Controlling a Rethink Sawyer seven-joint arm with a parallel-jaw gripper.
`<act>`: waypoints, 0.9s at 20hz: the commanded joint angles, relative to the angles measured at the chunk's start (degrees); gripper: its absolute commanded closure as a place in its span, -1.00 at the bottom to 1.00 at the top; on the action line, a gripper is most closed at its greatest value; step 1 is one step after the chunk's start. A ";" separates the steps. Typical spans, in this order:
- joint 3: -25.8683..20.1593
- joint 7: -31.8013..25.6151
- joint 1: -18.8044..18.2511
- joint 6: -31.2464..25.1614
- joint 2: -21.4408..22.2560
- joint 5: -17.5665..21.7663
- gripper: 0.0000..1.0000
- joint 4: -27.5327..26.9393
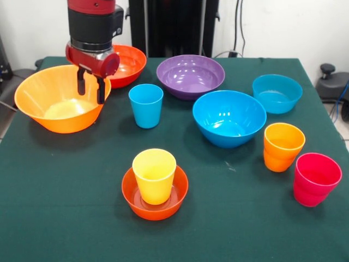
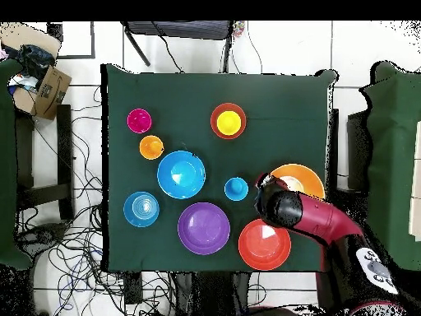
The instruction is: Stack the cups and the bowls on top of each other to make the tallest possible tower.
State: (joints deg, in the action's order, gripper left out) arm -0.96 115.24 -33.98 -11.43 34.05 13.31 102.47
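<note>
Yellow cup (image 1: 154, 174) in small red-orange bowl (image 1: 155, 203), far from gripper (image 1: 91, 89).

No text, label, brand, number or sign can be read in either view.

arm: one red and black arm (image 1: 94, 22) is seen entering from the top edge in the front view; in the overhead view it is seen stretched from the bottom right corner toward the middle
wrist: black cylindrical section with a metal ring below it, followed by a red housing; held close to vertical, pointed down
pincer: pincer (image 1: 91, 87) is hung below the red housing, pointed straight down
fingers: two short dark fingers (image 1: 101, 90) are seen side by side with a wide gap between them; nothing is held
height: fingertips are held clear above the surface
overhead: fingers are hidden under the wrist
</note>
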 commanded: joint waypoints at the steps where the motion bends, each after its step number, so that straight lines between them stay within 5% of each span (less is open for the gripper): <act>1: -6.00 1.69 0.58 -7.02 2.39 -1.43 -1.00 -1.05; 18: -6.69 1.62 -0.09 -7.14 2.58 -1.32 -1.00 -1.01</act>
State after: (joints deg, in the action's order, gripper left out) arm -1.31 115.24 -34.00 -12.69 37.29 13.31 102.49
